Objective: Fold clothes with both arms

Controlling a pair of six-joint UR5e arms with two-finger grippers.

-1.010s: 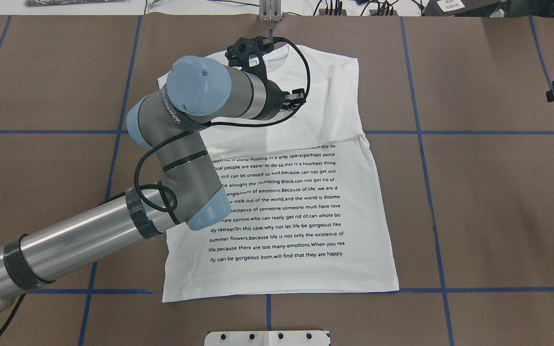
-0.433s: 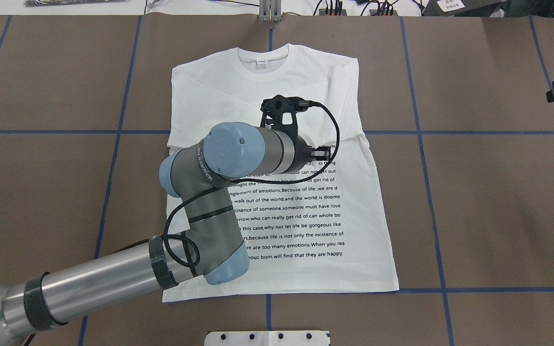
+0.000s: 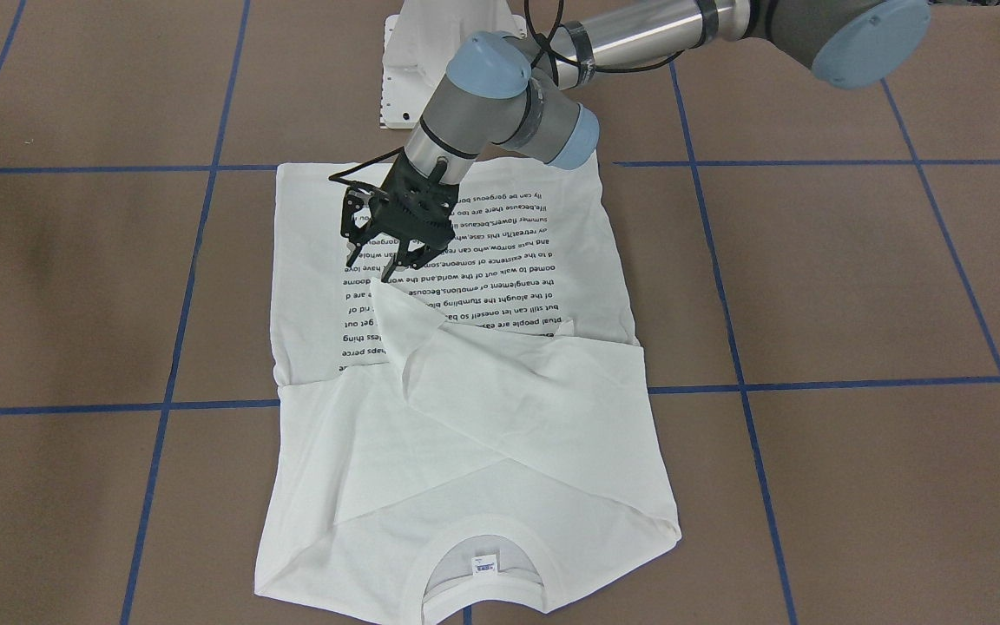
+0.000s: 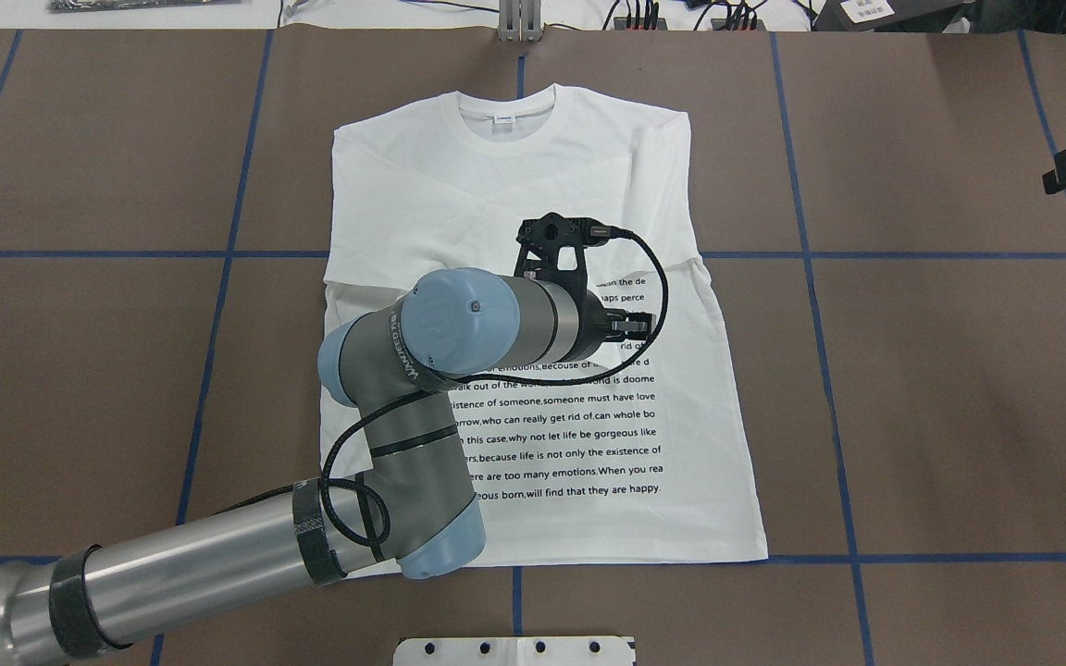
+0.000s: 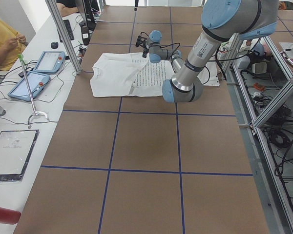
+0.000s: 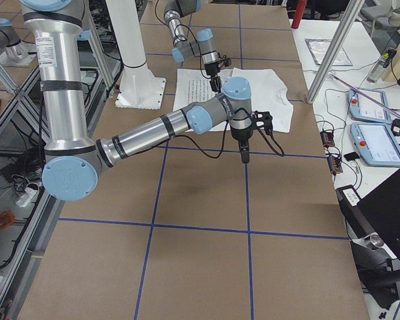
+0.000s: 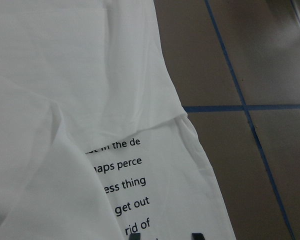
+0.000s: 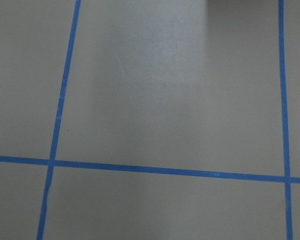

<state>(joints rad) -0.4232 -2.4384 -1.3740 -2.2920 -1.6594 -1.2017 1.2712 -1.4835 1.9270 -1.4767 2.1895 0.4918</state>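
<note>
We saw the left gripper (image 3: 371, 267) empty, fingers spread, over the T-shirt (image 3: 483, 408) print. For the right gripper (image 6: 245, 155) we could not tell.

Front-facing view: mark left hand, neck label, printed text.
left hand (image 3: 376, 266): front-facing view, midway between its fingertips.
neck label (image 3: 484, 565): front-facing view, centre of the label.
printed text (image 3: 474, 288): front-facing view, middle of the block.

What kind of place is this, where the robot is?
Probably a robot lab, not a home: a left arm and a right arm reach over a brown table gridded with blue tape lines, and control tablets sit on a side bench.
</note>
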